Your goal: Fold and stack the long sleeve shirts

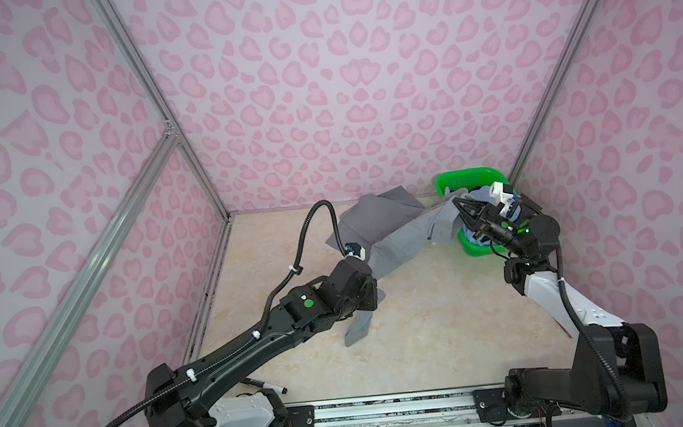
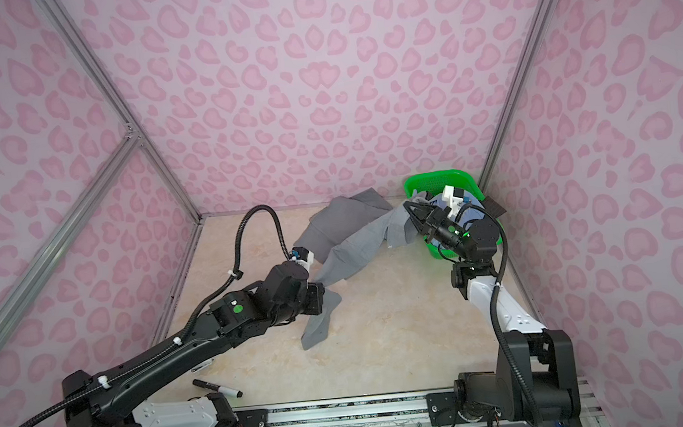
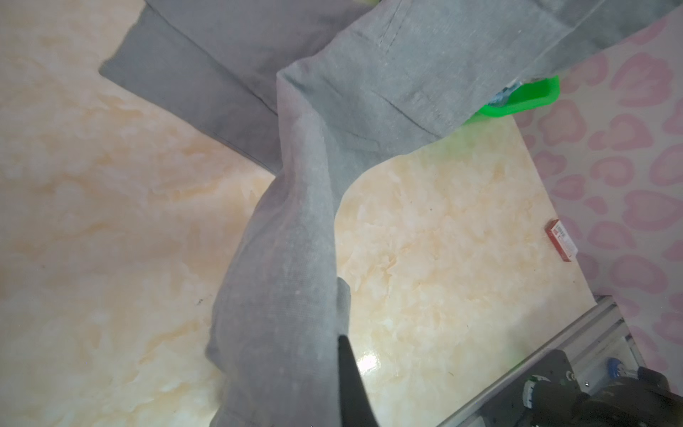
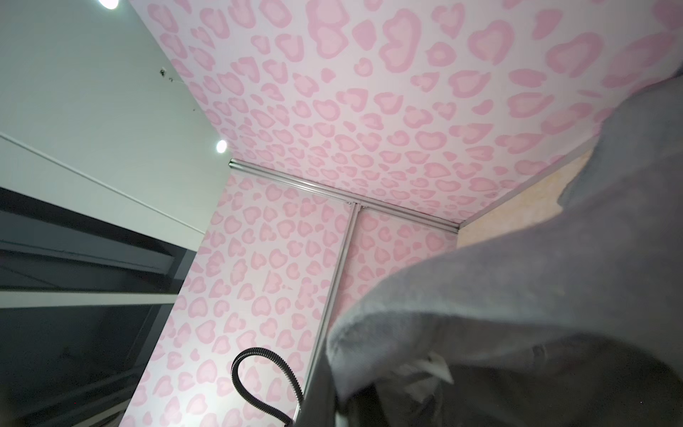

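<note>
Both grippers are pinching shut on the one grey shirt [image 1: 395, 235]. My left gripper [image 3: 329, 355] is clamping a sleeve end, with the loose tail hanging beneath it onto the table [image 1: 425, 341]. I am holding that end well above the table so the sleeve is running out taut, away from this gripper. My right gripper [image 1: 458, 203] is gripping another part of the same shirt just above the green basket [image 1: 466, 177], where a light blue shirt [image 2: 473, 216] is lying below it. Between the two grippers the cloth is stretching in a twisted band, while the body is slumping on the table beyond my left gripper, near the back wall. I judge I am drawing the shirt clear of the basket and spreading it, because folding needs it flat first.
</note>
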`<action>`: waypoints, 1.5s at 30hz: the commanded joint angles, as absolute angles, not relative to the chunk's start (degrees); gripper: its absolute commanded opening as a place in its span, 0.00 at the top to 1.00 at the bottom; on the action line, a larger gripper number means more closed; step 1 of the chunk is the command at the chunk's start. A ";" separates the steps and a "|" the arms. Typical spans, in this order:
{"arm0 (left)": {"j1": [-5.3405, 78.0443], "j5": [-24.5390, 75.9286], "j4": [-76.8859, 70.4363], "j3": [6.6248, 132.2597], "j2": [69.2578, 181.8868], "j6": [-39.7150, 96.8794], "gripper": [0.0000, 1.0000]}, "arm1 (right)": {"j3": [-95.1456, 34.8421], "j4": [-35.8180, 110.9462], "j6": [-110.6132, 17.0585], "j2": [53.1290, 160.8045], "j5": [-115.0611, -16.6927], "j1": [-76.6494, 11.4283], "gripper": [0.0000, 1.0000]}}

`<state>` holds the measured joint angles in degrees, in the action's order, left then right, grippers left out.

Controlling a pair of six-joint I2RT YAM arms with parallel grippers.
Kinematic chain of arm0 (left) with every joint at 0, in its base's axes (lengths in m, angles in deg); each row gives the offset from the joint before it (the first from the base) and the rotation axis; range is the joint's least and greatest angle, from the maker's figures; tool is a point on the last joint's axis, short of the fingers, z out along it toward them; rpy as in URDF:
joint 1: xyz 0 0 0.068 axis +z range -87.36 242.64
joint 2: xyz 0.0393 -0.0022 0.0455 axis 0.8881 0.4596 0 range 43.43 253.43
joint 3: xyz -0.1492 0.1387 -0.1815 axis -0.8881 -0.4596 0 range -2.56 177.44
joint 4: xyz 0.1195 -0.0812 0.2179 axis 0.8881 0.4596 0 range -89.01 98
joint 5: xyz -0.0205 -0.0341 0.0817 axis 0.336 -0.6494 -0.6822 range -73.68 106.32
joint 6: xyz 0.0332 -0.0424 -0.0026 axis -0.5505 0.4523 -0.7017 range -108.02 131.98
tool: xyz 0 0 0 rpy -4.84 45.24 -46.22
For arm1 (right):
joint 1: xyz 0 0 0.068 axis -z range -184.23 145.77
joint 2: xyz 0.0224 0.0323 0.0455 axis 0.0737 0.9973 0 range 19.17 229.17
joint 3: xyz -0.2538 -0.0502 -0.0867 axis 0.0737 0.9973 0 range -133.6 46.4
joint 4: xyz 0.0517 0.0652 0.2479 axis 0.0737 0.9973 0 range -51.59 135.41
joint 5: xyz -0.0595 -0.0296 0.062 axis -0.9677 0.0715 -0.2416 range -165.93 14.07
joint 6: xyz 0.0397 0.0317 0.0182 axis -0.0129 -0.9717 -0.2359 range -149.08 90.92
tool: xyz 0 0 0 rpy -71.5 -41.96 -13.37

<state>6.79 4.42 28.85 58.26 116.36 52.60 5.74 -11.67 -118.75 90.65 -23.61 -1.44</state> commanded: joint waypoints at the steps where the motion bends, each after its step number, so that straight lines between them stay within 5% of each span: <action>1: 4.33 5.30 18.31 52.21 117.61 59.45 0.95 | 10.06 1.00 -106.59 83.78 -25.71 -1.85 1.00; 5: 0.45 5.78 16.27 50.34 119.82 60.15 0.73 | 12.35 28.24 -90.97 71.74 -31.05 -1.76 1.00; 10: 1.81 2.78 20.23 54.12 115.64 52.76 0.17 | 18.87 35.37 -88.35 65.36 -28.99 -0.15 1.00; 11: 3.76 5.43 20.60 55.41 115.03 49.97 0.00 | 20.04 36.10 -87.89 64.91 -28.04 0.64 1.00; 22: 24.97 12.64 23.52 69.42 128.20 39.47 0.02 | 21.80 40.49 -85.66 61.99 -25.70 6.06 1.00; 33: 33.19 13.79 27.77 91.93 158.62 42.71 0.13 | 21.26 40.52 -85.83 60.87 -24.98 5.36 1.00; 42: 37.33 14.21 26.39 91.92 168.04 48.95 0.14 | 20.40 42.53 -85.89 58.99 -25.21 4.49 0.99; 45: 37.65 11.84 26.25 91.06 169.59 51.50 0.14 | 19.72 45.51 -85.42 57.58 -25.80 4.31 0.88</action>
